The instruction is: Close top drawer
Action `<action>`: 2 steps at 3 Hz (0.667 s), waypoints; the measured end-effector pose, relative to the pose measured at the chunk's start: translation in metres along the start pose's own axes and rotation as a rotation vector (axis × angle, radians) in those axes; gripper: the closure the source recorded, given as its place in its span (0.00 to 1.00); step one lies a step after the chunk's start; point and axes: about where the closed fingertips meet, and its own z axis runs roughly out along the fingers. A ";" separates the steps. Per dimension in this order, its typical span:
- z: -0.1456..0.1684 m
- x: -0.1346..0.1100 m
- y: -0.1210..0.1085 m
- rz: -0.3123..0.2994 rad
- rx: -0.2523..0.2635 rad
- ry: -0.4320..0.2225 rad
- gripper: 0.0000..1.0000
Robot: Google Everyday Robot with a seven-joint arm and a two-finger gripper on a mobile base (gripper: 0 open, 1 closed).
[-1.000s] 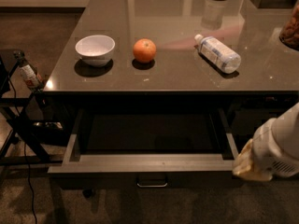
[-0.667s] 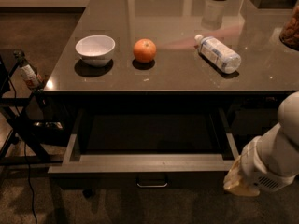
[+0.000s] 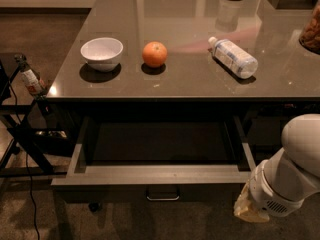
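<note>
The top drawer (image 3: 160, 174) stands pulled far out from under the tabletop, its dark inside empty, with grey-rimmed sides. Its flat dark front panel carries a small metal loop handle (image 3: 162, 195) at the centre. My white arm (image 3: 292, 171) comes in from the lower right. My gripper (image 3: 248, 208) is at the arm's yellowish end, low down, just to the left of the drawer's front right corner and in front of it.
On the glossy tabletop (image 3: 200, 84) stand a white bowl (image 3: 102, 52) and an orange (image 3: 154, 54), with a plastic bottle (image 3: 234, 58) lying on its side. A jar (image 3: 311, 29) is at the right edge. A black stand (image 3: 20, 134) with a cable is at the left.
My arm and gripper have moved down and a little outward, from beside the drawer's right side to in front of its front right corner. The drawer has not moved.
</note>
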 end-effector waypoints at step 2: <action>0.035 -0.008 -0.022 0.025 0.020 0.012 1.00</action>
